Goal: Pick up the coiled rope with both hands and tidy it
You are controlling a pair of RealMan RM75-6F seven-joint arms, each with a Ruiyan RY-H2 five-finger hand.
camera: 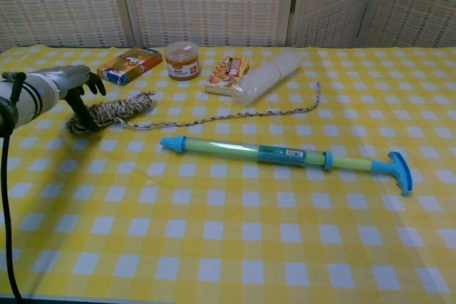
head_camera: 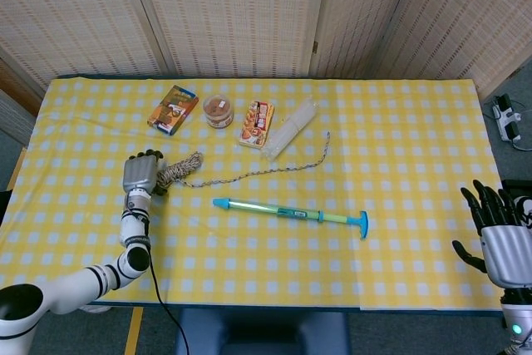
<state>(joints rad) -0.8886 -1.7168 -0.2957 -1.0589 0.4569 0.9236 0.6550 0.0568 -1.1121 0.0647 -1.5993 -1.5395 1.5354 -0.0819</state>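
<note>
The coiled rope (head_camera: 177, 169) (camera: 114, 110) lies as a speckled bundle on the yellow checked cloth at the left, and its loose tail (head_camera: 274, 169) (camera: 235, 114) trails right toward the middle. My left hand (head_camera: 140, 174) (camera: 65, 83) is at the bundle's left end. Its dark fingers curl down onto that end and grip it. My right hand (head_camera: 504, 240) hangs off the table's front right corner, far from the rope. Its fingers are spread and it holds nothing. The chest view does not show it.
A blue-green pump toy (head_camera: 291, 212) (camera: 285, 154) lies in front of the rope's tail. Behind the rope stand an orange box (head_camera: 173, 109), a brown jar (head_camera: 218, 110), a snack pack (head_camera: 257, 123) and a clear plastic tube (head_camera: 291, 128).
</note>
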